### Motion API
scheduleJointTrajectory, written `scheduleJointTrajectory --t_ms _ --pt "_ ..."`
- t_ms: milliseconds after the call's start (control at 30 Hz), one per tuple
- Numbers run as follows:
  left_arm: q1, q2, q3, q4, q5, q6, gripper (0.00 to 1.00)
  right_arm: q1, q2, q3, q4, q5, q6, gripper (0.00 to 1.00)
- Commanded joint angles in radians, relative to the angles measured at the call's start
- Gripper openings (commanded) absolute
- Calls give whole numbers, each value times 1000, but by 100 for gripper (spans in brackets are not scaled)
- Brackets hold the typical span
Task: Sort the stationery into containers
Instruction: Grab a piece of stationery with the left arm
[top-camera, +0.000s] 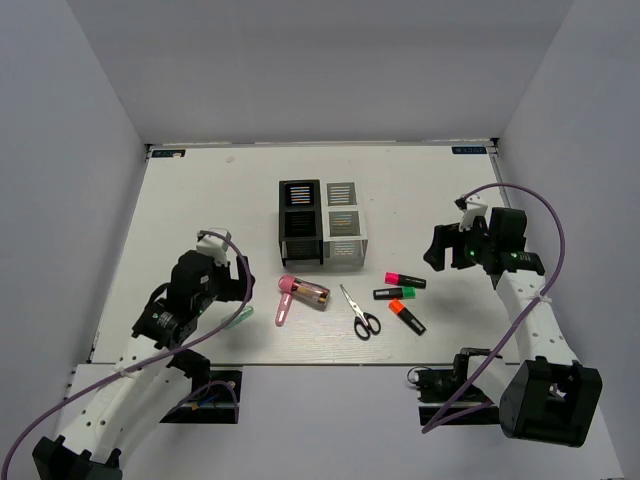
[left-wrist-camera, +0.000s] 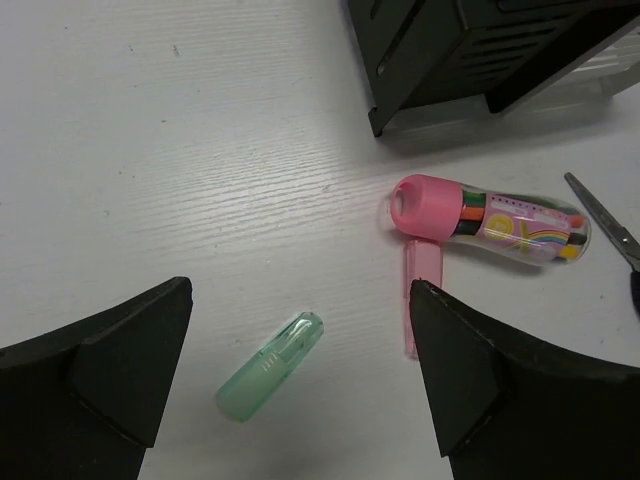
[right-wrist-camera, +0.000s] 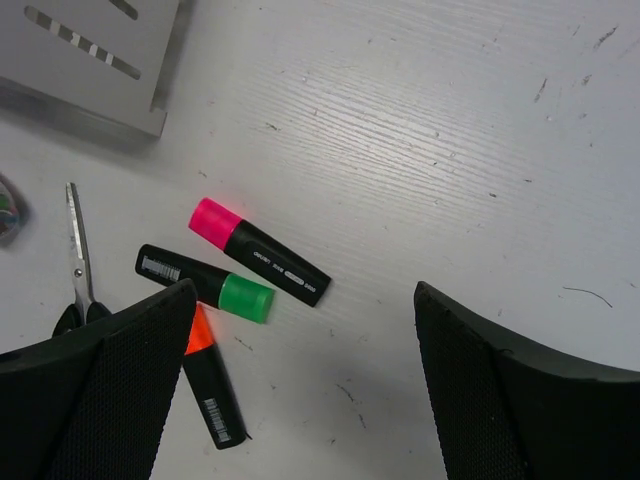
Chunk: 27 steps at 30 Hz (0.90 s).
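Overhead camera faces down; 2 close wrist cameras share scissors (top-camera: 356, 308).

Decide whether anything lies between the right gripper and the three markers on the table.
Nothing visible does. The right gripper hangs open, pointing down toward the pink marker, green marker and orange marker; the scissors lie off to their left.

The left arm (top-camera: 110, 400) and right arm (top-camera: 535, 320) stood bent inward from their bases. The left pincer (left-wrist-camera: 300, 290) pointed down, jaws spread wide, gripping nothing. The right pincer (right-wrist-camera: 305, 290) likewise gaped wide and empty.
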Motion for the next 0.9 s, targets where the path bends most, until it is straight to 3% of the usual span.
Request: scheduleJointTrajectory --t_ms 0,400,500,533,567,600,633,667,700,733,767,800,833,867 --pt "-2 0 46 16 45 -4 100 -1 -23 38 17 -48 -1 90" --pt "-2 89 134 -60 134 52 100 -1 -41 32 -24 -144 -88 90" --pt "-2 110 149 -88 163 55 91 1 -60 32 -82 -217 -189 89" --pt "-2 115 154 -94 172 58 84 1 -63 23 -75 -226 -203 64" --pt "-2 142 157 -99 186 58 46 -1 -68 26 -78 -277 -223 12" --pt "-4 155 167 -108 215 59 18 1 -63 31 -92 -285 -217 0" --pt "-4 168 172 -115 221 50 0 1 -61 38 -99 -303 -213 0" --pt "-5 196 184 -125 229 50 0 -1 -63 44 -101 -317 -214 0" --pt "-23 234 195 -143 237 47 0 2 -54 54 -107 -324 -211 11" --pt "-30 274 213 -148 238 47 6 1 -46 69 -107 -329 -199 90" --pt "-42 294 224 -164 215 41 59 2 -43 80 -112 -347 -196 90" --pt "-91 332 236 -177 189 27 80 4 -34 90 -112 -363 -190 90" --pt "-109 374 273 -198 106 21 86 4 -31 112 -104 -372 -165 90" --pt "-125 395 284 -215 85 18 89 2 -26 119 -90 -374 -122 81"
